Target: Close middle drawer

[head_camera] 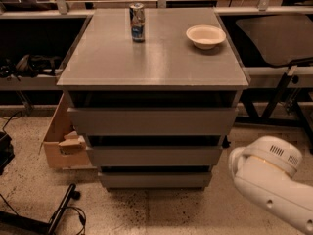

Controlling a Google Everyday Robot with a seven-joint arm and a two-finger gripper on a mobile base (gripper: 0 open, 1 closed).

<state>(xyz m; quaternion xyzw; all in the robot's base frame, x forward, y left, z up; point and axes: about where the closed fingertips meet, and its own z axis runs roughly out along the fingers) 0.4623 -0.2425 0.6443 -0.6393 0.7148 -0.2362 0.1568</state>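
Hovering low right of the middle drawer (154, 155), arm (266, 175) with gripper unseen.

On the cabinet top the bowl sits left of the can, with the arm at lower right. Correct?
No: the bowl sits right of the can, as the camera view shows. The arm is at lower right; the gripper is out of view.

A can (138, 22) stands upright on the table (156, 70) near its far edge, left of middle. A white bowl (206, 35) sits near the far right corner, well apart from the can. A cardboard box (58, 142) stands on the floor beside the table's left side.
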